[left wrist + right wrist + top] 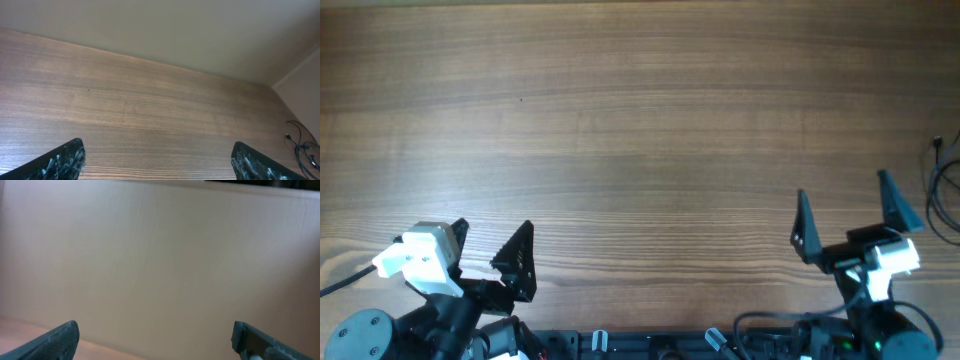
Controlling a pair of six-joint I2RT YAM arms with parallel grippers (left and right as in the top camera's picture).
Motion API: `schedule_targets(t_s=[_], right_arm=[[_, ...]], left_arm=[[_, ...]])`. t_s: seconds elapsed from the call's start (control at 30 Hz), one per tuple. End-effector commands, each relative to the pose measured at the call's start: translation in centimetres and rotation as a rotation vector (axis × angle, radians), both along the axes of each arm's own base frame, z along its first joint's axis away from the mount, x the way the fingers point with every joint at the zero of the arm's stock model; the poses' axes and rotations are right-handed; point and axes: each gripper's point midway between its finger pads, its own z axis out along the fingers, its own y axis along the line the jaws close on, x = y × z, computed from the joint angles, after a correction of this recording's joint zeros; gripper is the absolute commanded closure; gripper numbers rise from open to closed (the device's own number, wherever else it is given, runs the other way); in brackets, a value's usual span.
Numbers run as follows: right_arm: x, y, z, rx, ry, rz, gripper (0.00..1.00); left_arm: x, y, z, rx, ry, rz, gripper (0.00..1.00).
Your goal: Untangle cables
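A wood-grain table (640, 120) runs the full width of the overhead view, its brown surface streaked lengthwise. At the table's near edge, the left gripper (492, 232) and the right gripper (842, 188) sit well apart, each with its two black fingers spread wide and nothing between them. The cables (945, 190), thin black wires in loose loops, lie at the far right edge of the table, partly cut off by the frame, just beyond the right gripper and touching neither arm.

The left wrist camera looks across the tabletop to a plain pale wall (165, 35) and catches the same cables (302, 147) near the far right corner, where a second wall meets the first. The right wrist camera shows almost only that pale wall (160, 255), a sliver of table (20, 327) at lower left, and its own fingertips (55, 342); the cables do not appear there.
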Motion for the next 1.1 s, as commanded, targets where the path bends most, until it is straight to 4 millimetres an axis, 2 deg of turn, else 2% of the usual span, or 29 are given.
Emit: schedule_targets(t_s=[0.0, 0.07, 0.1, 0.2, 0.5, 0.6, 0.77, 1.07], right_arm=[[1.3, -1.0, -2.4, 0.027, 0.028, -0.039, 0.0], [2.2, -1.8, -4.3, 0.053, 0.078, -0.079, 0.0], [2.8, -2.6, -5.8, 0.123, 0.118, -0.092, 0.0], [3.6, -4.2, -8.0, 0.277, 0.172, -0.132, 0.0], [4.6, -5.0, -12.5, 0.304, 0.308, -0.182, 0.0], [4.9, -5.6, -15.8, 0.375, 0.445, -0.222, 0.01], [5.0, -5.9, -16.7, 0.508, 0.49, -0.216, 0.0], [5.2, -5.9, -17.2, 0.511, 0.512, -0.221, 0.0]], left_arm=[[-0.1, -0.3, 0.4, 0.011, -0.022, -0.018, 0.04], [-0.1, -0.3, 0.4, 0.011, -0.021, -0.018, 0.04], [-0.1, -0.3, 0.4, 0.01, -0.021, -0.018, 0.04], [-0.1, -0.3, 0.4, 0.01, -0.021, -0.018, 0.04], [-0.1, -0.3, 0.4, 0.01, -0.021, -0.018, 0.04], [-0.1, -0.3, 0.4, 0.01, -0.021, -0.018, 0.04], [-0.1, -0.3, 0.4, 0.01, -0.021, -0.018, 0.04], [-0.1, -0.3, 0.4, 0.011, -0.021, -0.018, 0.03]])
